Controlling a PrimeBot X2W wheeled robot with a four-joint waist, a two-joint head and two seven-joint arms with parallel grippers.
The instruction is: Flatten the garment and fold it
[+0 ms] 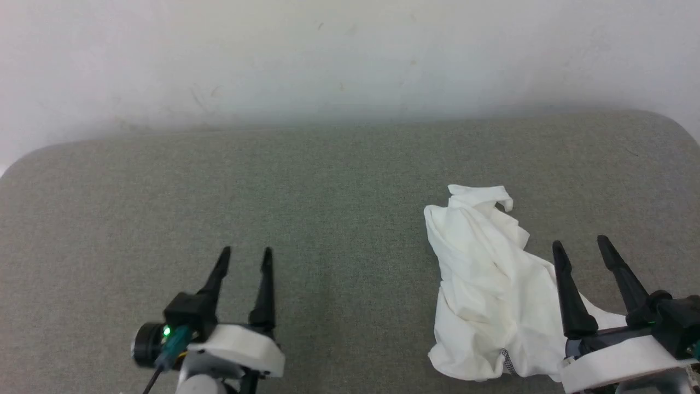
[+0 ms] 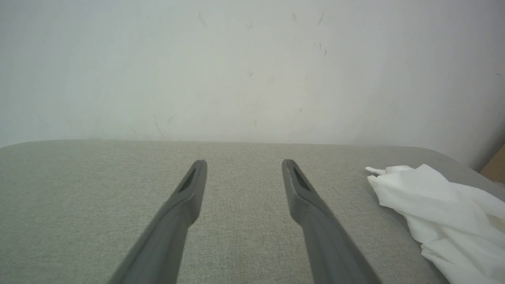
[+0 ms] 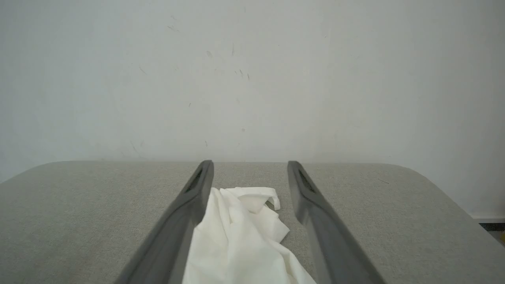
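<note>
The garment [image 1: 486, 290] lies crumpled in a white heap on the right side of the grey-green padded surface [image 1: 328, 208]. A short grey stitched bit shows at its near edge. My right gripper [image 1: 581, 246] hangs open over the heap's near right part, touching nothing I can see. In the right wrist view the garment [image 3: 240, 240] lies under and between the spread fingers of the right gripper [image 3: 249, 165]. My left gripper [image 1: 246, 254] is open at the lower left, well clear of the cloth. The left wrist view has the garment [image 2: 446, 217] far to the right of the left gripper [image 2: 244, 162].
A white scuffed wall [image 1: 350, 60] stands right behind the surface's far edge. The surface has rounded far corners [image 1: 667, 123]. Bare fabric stretches across its left and middle. A brownish edge [image 2: 497, 165] shows past the surface in the left wrist view.
</note>
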